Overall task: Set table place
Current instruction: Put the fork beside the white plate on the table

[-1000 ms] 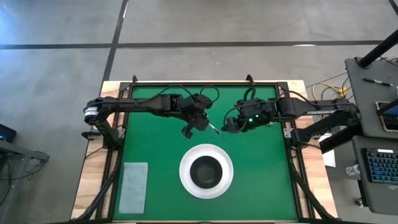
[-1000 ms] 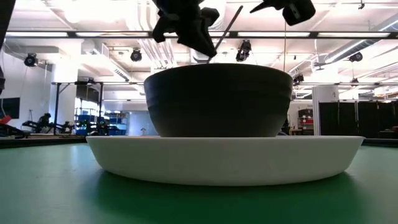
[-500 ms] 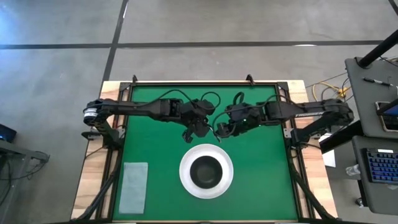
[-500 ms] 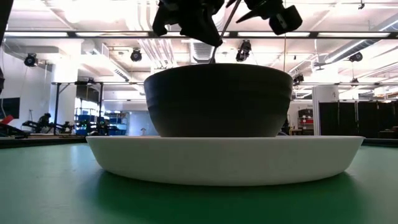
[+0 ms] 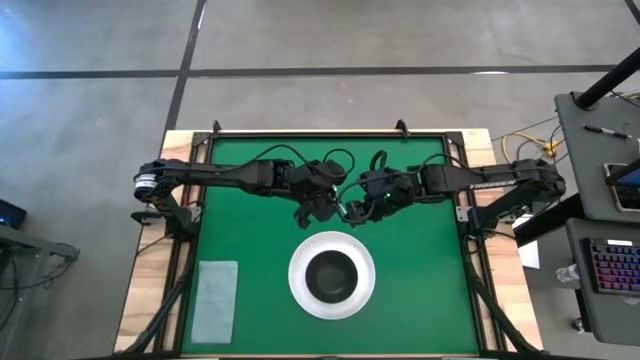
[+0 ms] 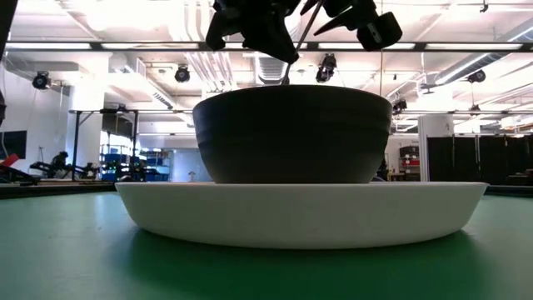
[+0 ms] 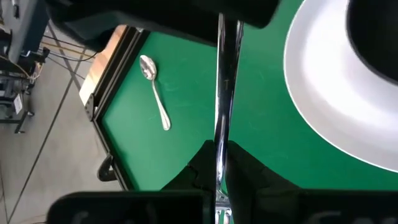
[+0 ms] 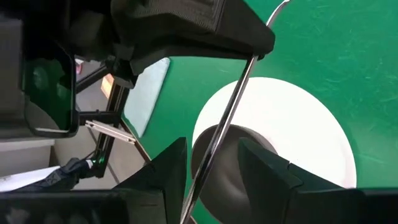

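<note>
The white plate [image 5: 300, 285] lies on the green table [image 5: 420, 290] with the dark bowl [image 5: 332, 276] standing in its middle. My left gripper [image 5: 322, 205] is shut on the silver fork [image 7: 221, 106] above the table, just beyond the plate's far rim. My right gripper [image 8: 211, 168] is open, with one finger on each side of the fork's shaft [image 8: 214, 140]. In the low view the fork [image 6: 296, 42] slants, and its lower tip hangs over the bowl [image 6: 291, 137]. The spoon [image 7: 154, 90] lies flat near a table corner; it is hidden in the high view. My left gripper pinches the fork's shaft [image 7: 217, 158] between its two fingers, coming at it from above on a slant. The fork is lifted clear and tilted. Its long free part runs on toward my right gripper.
A pale grey napkin [image 5: 215, 300] lies flat at the table's near left. Black rails and wooden edges [image 5: 150, 300] border the top. A desk with a keyboard [image 5: 610, 265] stands beyond the right edge. Bare green top shows on both sides of the plate.
My right gripper has moved toward the table's left, up to the fork in my left gripper, and its fingers now stand around the shaft. My left gripper has stayed almost in place, and the fork has risen slightly over the bowl.
</note>
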You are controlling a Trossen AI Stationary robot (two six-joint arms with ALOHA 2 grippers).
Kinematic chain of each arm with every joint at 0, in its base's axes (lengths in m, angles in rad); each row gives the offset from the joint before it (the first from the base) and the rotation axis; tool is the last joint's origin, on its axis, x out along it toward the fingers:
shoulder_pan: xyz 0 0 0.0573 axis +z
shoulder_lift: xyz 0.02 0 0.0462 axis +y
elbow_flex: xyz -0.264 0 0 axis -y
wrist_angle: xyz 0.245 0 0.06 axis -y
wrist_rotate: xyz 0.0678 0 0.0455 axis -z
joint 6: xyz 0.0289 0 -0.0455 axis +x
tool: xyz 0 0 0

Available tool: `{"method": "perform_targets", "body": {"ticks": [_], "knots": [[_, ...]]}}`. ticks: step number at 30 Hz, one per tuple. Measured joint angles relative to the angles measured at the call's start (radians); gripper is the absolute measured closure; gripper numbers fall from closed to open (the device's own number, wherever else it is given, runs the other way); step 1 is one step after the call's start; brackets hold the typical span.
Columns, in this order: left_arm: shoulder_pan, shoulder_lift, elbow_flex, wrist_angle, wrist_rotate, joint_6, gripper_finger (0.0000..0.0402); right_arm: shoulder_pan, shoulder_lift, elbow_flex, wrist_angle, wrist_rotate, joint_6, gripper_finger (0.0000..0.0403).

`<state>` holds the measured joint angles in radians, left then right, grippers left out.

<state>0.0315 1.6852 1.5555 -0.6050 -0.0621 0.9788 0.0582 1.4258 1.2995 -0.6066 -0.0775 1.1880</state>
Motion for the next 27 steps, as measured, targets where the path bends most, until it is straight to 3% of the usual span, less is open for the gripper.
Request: {"method": "perform_targets", "body": {"ticks": [13,27], "knots": [[-0.014,0.0,-0.008,-0.003,-0.046,0.053,0.0401,0.0,0.0,0.0,-0.001,0.0,-0.01,0.0337],[-0.014,0.0,-0.008,0.027,-0.068,0.052,0.0401,0.0,0.0,-0.003,-0.001,-0.001,-0.013,0.0299]]}}
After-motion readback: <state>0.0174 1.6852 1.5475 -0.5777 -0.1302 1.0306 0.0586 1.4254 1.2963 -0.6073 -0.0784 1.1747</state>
